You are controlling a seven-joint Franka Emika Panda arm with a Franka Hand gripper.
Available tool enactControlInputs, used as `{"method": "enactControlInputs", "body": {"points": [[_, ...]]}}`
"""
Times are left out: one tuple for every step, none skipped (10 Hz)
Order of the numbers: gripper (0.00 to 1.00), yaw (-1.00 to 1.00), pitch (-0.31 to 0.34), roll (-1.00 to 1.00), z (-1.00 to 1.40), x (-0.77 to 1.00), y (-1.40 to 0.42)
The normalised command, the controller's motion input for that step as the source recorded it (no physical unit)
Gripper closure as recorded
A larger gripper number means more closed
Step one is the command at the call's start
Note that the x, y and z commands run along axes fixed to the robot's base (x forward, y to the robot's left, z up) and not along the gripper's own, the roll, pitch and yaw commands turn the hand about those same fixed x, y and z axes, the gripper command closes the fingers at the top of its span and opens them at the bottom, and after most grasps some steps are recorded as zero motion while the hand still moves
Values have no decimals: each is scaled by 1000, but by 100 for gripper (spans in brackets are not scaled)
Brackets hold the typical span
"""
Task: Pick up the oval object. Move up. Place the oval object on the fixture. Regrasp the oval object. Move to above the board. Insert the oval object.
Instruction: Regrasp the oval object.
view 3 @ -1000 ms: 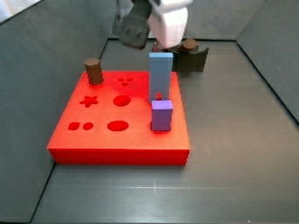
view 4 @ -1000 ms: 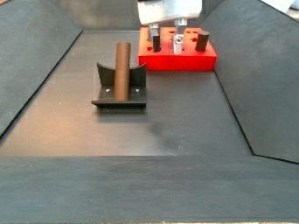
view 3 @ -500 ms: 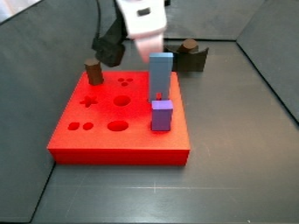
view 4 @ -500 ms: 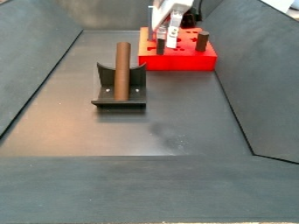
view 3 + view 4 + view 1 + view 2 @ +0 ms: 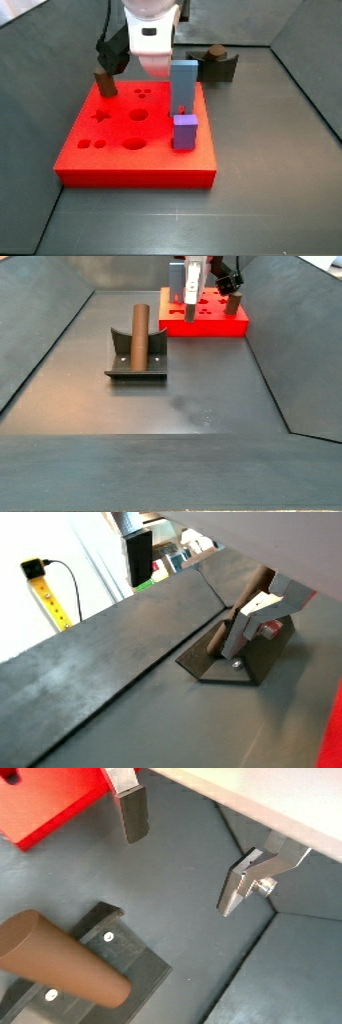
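Note:
The oval object [image 5: 135, 330] is a long dark-brown peg lying in the notch of the fixture [image 5: 135, 364]; nothing holds it. In a side view only its end [image 5: 214, 50] shows above the fixture [image 5: 221, 68] behind the board. My gripper [image 5: 144, 42] hangs above the far part of the red board [image 5: 134, 165], away from the fixture. In a wrist view the gripper [image 5: 181, 873] is open, its fingers [image 5: 131, 816] wide apart over bare grey floor. The peg [image 5: 56, 960] and fixture [image 5: 128, 956] lie off to one side of the fingers.
On the board stand a tall blue block [image 5: 183, 85], a purple block [image 5: 186, 131] and a stubby brown cylinder [image 5: 106, 82]. Dark cut-out holes [image 5: 136, 116] mark its top. Sloping grey walls [image 5: 47, 346] enclose the floor.
The gripper has turned about its axis. The peg has stayed on the fixture.

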Motion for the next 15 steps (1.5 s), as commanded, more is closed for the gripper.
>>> {"method": "enactControlInputs", "body": {"points": [[0, 303, 573, 191, -34, 44, -30], [0, 408, 437, 147, -6, 61, -40], [0, 444, 334, 124, -1, 64, -39], [0, 446, 221, 105, -12, 66, -37], [0, 414, 92, 90, -12, 61, -35], [0, 374, 14, 75, -4, 55, -36], [0, 328, -50, 69, -12, 49, -39], [0, 257, -98, 74, -13, 42, -38], [0, 202, -111, 72, -9, 40, -41], [0, 91, -136, 113, -4, 1000, -20], [0, 40, -126, 115, -11, 1000, -17], [0, -4, -99, 126, -34, 1000, -15], [0, -23, -78, 127, -34, 1000, -15], [0, -41, -35, 121, -34, 1000, -15], [0, -48, -12, 116, -36, 1000, -15]]}}
